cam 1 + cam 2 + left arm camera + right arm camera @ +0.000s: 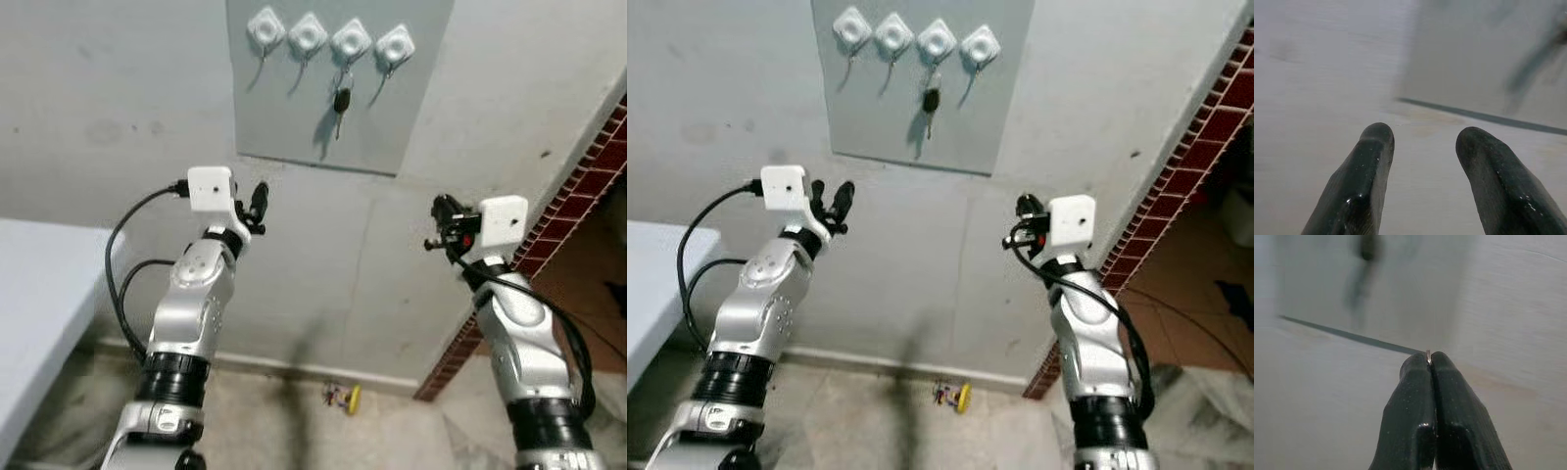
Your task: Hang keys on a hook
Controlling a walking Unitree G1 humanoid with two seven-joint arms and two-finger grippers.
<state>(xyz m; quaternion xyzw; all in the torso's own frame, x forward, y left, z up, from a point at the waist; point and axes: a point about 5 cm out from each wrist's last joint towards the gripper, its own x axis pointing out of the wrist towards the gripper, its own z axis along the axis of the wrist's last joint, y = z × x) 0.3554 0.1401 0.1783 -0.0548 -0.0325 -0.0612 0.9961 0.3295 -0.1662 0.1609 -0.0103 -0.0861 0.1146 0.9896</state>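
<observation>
A black-headed key (340,100) hangs from the third of several white hooks (351,41) on a grey wall panel (392,117). My left gripper (257,204) is raised below the panel's lower left corner, open and empty; its fingers (1369,166) point at the wall. Off the panel's lower right corner, my right gripper (443,211) is shut, well apart from the key. In the right wrist view its fingertips (1420,367) press together with a tiny metal glint between them, and the key is a dark blur.
A white table (39,294) stands at the left. At the right, a red brick wall edge (588,186) runs down to the floor. A small yellow object (350,398) lies on the floor by the skirting.
</observation>
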